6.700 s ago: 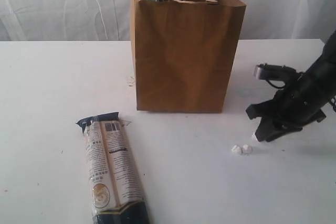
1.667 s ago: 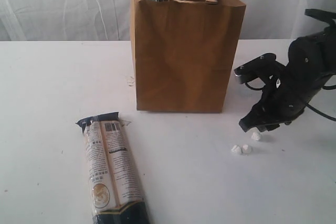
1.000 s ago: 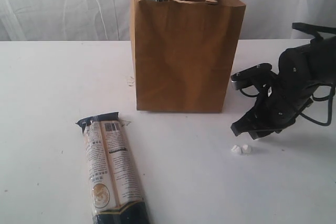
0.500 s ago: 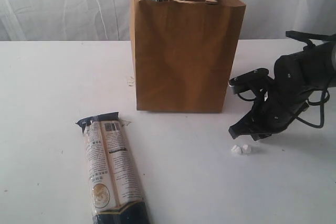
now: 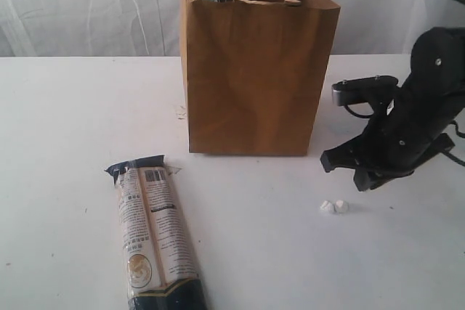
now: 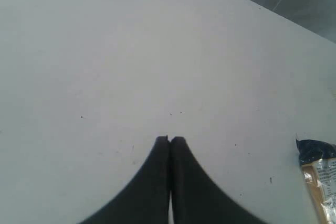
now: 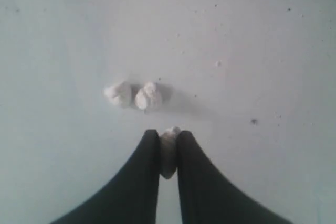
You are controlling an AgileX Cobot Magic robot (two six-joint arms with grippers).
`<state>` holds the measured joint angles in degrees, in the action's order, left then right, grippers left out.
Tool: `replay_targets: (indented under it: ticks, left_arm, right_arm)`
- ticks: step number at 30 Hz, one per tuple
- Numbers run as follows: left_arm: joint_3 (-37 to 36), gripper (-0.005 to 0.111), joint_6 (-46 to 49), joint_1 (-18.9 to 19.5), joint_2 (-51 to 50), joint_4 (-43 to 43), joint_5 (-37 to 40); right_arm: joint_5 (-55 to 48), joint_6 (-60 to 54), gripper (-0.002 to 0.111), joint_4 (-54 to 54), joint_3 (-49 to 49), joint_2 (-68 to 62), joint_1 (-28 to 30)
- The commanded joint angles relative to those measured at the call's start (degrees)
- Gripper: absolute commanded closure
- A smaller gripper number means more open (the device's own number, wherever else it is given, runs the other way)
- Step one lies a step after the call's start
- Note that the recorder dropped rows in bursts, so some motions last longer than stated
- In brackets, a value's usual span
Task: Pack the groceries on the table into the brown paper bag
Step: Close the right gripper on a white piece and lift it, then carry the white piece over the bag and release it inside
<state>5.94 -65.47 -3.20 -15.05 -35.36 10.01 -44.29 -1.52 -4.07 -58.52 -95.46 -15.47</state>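
Pinching white lump (image 7: pixel 168 156), right fingers (image 7: pixel 139 182) angled downward

Kraft-brown bag (image 5: pixel 254 78); cream-and-black packet (image 5: pixel 154 230); white table (image 5: pixel 73 107); white lump (image 7: pixel 169 153).

Exterior view: raised, looks across the bench (image 5: pixel 65 107) toward the brown paper bag (image 5: pixel 254 78); wide.
Left wrist view: close, down past left tool (image 6: pixel 169 141) onto bench.
Right wrist view: close, down past right tool (image 7: pixel 167 135).
Shared: long cream-black packet (image 5: pixel 154 234) exterior/left; white lumps (image 5: pixel 333 207) exterior/right.
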Motion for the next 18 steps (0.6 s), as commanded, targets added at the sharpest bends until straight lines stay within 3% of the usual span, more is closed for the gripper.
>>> replay_targets:
  ticks: [1, 7, 11, 15, 18]
  left_arm:
    - [-0.2, 0.107, -0.1, 0.3, 0.3, 0.2, 0.2]
    - [-0.2, 0.107, -0.1, 0.3, 0.3, 0.2, 0.2]
    - [-0.2, 0.107, -0.1, 0.3, 0.3, 0.2, 0.2]
    - [-0.2, 0.107, -0.1, 0.3, 0.3, 0.2, 0.2]
    - [-0.2, 0.107, -0.1, 0.3, 0.3, 0.2, 0.2]
  right_arm:
    - [-4.9, -2.1, 0.108, -2.7, -0.1, 6.7, -0.1]
    - [-12.3, -10.1, 0.108, -12.6, -0.7, 28.5, -0.1]
    - [-5.8, -14.8, 0.108, -22.0, -4.8, 42.1, -0.1]
    - [-2.1, -18.8, 0.108, -25.9, -13.9, 40.7, -0.1]
    - [0.4, -19.4, 0.108, -26.1, -19.9, 30.5, -0.1]
